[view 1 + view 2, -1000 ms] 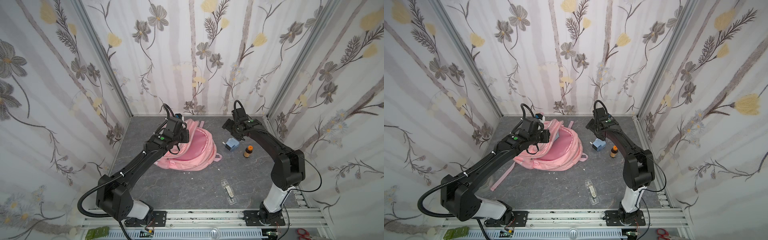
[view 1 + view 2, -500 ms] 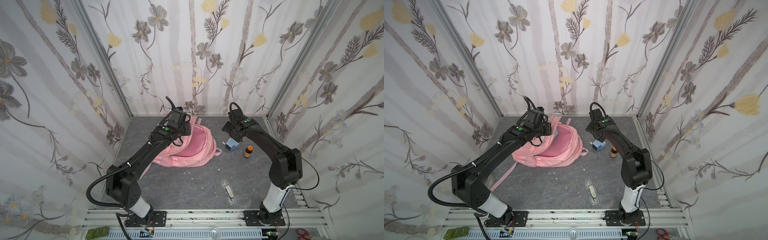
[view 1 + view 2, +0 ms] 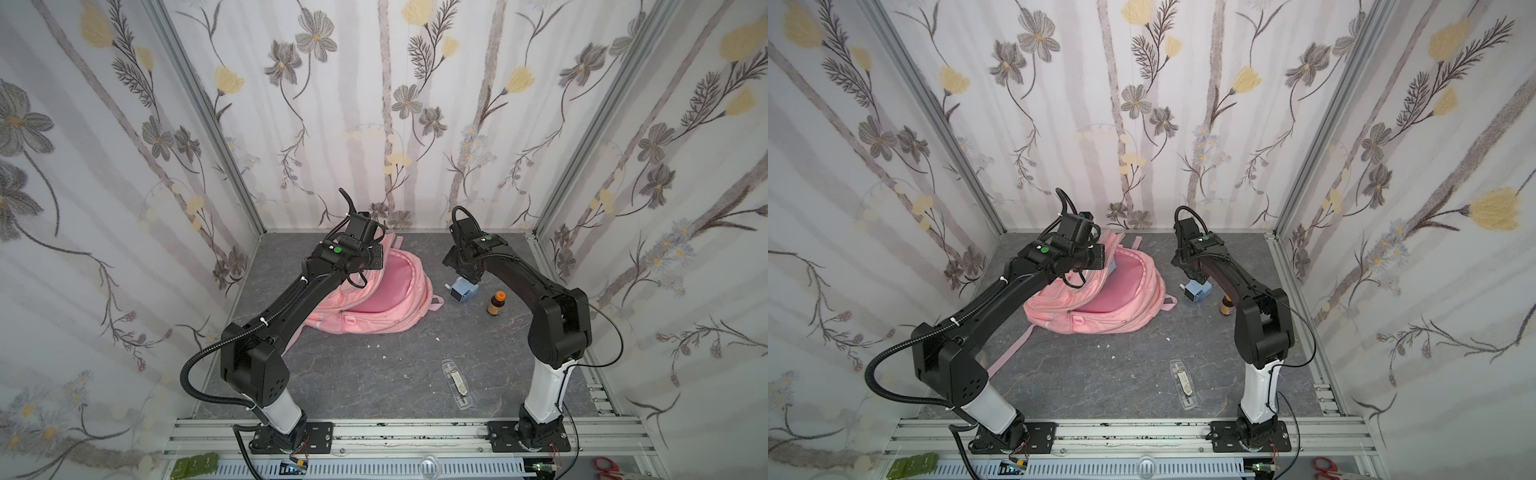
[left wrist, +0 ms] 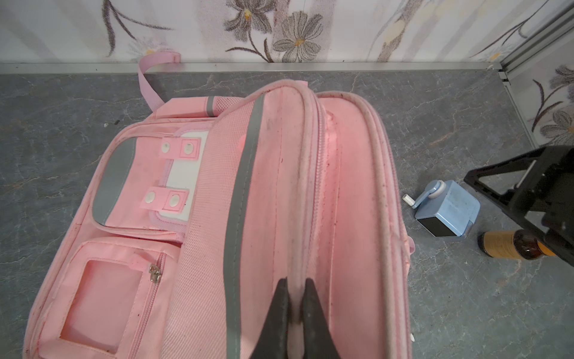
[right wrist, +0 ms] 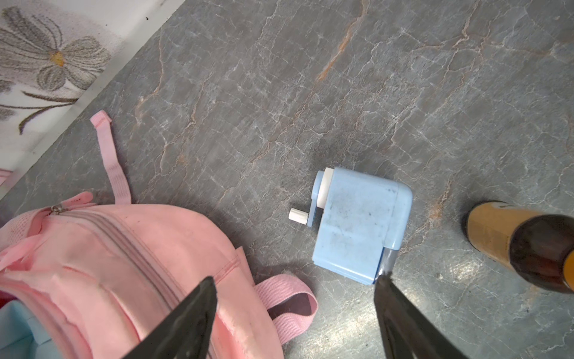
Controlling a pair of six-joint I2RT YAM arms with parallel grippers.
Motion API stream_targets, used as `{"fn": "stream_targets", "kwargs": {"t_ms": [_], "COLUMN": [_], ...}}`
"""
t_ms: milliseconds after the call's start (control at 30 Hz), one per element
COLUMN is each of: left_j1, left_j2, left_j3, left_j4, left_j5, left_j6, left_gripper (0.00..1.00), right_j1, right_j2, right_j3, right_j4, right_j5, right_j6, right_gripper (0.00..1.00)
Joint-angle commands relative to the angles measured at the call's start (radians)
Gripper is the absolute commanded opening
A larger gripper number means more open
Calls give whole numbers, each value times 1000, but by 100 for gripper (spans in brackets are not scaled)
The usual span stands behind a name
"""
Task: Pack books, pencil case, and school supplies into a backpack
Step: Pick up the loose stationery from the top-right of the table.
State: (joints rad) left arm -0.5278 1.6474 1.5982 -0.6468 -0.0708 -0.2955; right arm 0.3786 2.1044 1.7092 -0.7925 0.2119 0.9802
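Observation:
The pink backpack lies on the grey floor with its main flap raised. My left gripper is shut on the flap's piped rim and holds it up. Something light blue shows inside the opening. The pale-blue boxy gadget stands right of the backpack. My right gripper hangs open just above it, one fingertip at the gadget's corner, the other over the backpack's edge. The narrow clear case lies near the front. The books are out of view.
A small brown bottle with an orange cap stands just right of the gadget. A pink strap trails toward the left arm's base. Small white scraps dot the floor. Patterned walls close in the back and both sides.
The left arm has drawn the flap up and toward the back wall, widening the opening. The right gripper has come down toward the pale-blue gadget, and its jaws have narrowed a little.

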Motion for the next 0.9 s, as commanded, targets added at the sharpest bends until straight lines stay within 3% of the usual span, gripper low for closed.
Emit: {"fn": "stream_targets", "kwargs": {"t_ms": [0,100,167,367,867], "left_j1": [-7,-17,-20,-22,-26], "left_j2": [-11,11,18,51,67], "left_j3": [-8,21,18,5,-4], "left_j4": [47,25,38,94,122], "left_j5": [11,-43,-59,-68,-53], "left_j6": [-23,-32,-18,4,10], "left_gripper": [0,0,0,0,0], "right_j1": [-1,-14,-19,-45,-73], "right_j2": [22,49,65,101,179], "right_j3": [22,36,35,32,12], "right_j4": [-7,-41,-41,-25,27], "right_j5": [36,43,44,43,-27], "right_j6": [49,34,21,5,60], "right_gripper": [78,81,90,94,91]}}
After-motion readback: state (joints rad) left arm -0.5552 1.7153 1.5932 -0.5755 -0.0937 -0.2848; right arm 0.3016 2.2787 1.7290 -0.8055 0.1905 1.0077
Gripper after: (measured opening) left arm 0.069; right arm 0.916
